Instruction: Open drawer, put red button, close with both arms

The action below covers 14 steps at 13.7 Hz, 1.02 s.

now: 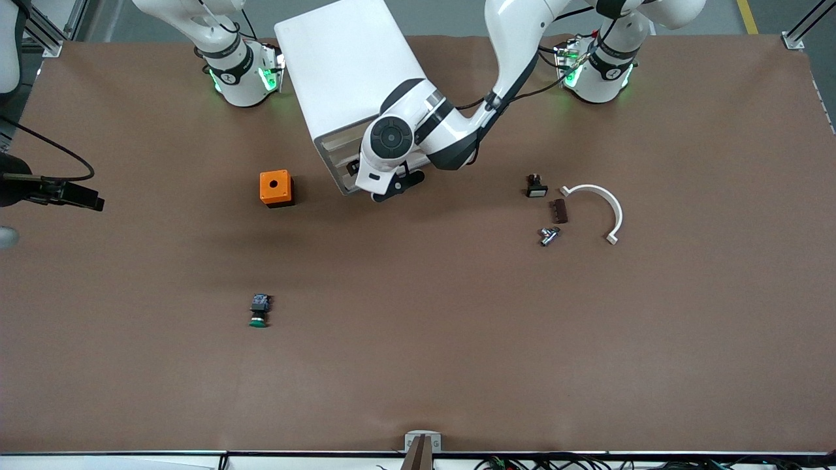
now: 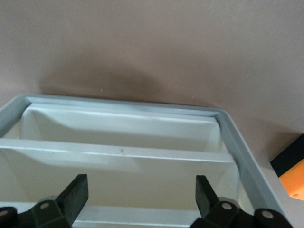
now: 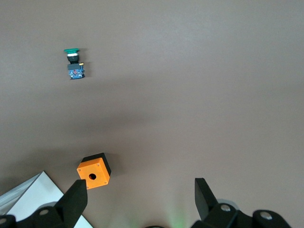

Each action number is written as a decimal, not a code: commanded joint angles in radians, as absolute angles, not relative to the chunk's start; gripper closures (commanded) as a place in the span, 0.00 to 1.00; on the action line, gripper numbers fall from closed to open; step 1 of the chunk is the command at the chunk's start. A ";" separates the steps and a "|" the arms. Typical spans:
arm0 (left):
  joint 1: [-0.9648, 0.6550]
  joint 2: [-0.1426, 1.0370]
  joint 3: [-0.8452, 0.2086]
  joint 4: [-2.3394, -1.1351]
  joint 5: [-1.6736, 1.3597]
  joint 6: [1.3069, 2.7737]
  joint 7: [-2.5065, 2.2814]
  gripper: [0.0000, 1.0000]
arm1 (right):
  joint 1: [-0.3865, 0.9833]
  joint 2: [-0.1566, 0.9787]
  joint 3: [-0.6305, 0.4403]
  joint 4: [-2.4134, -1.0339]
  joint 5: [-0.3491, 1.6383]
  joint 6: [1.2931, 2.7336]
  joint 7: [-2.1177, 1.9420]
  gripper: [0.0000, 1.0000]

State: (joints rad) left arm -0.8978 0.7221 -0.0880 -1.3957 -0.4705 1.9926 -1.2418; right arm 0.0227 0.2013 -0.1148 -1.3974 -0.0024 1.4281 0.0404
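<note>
Robotics lab — two bench-mounted arms [image 1: 457, 124], brown-covered table [image 1: 418, 365].

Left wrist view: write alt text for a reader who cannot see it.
The open left gripper hangs over the front of a white drawer unit, its shelves showing between the fingers. Brown table lies around it, and an orange box peeks in at one edge.

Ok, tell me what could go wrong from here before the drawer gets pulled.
1. The left claw is open at the front of the white drawer unit. Nothing visible anchors the unit, so a pull might drag the whole thing across the table instead of opening a drawer.
2. The right claw, open and up over the table, looks down on the green button, and no red cap shows clearly anywhere. The wrong switch could get picked.
</note>
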 commanded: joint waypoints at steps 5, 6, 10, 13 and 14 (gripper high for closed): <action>-0.891 0.693 -0.094 -1.433 -0.523 1.996 -1.243 0.01 | 0.003 0.193 -0.095 -1.384 -0.015 1.416 0.038 0.00; -0.885 0.686 -0.094 -1.431 -0.523 1.996 -1.253 0.01 | -0.003 0.190 -0.097 -1.387 0.000 1.413 0.035 0.00; -0.827 0.629 -0.081 -1.424 -0.505 1.996 -1.249 0.01 | -0.026 0.177 -0.100 -1.390 0.027 1.361 0.032 0.00; -0.746 0.531 -0.081 -1.422 -0.440 1.967 -1.241 0.01 | -0.032 0.147 -0.100 -1.393 0.037 1.365 0.031 0.00; -0.709 0.494 -0.081 -1.414 -0.421 1.913 -1.221 0.01 | -0.031 0.141 -0.100 -1.393 0.037 1.368 0.029 0.00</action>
State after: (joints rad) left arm -0.7629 0.5891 -0.0794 -1.3886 -0.4597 1.9810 -1.2386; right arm -0.0151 0.1731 -0.1129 -1.3901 0.0218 1.3762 0.0397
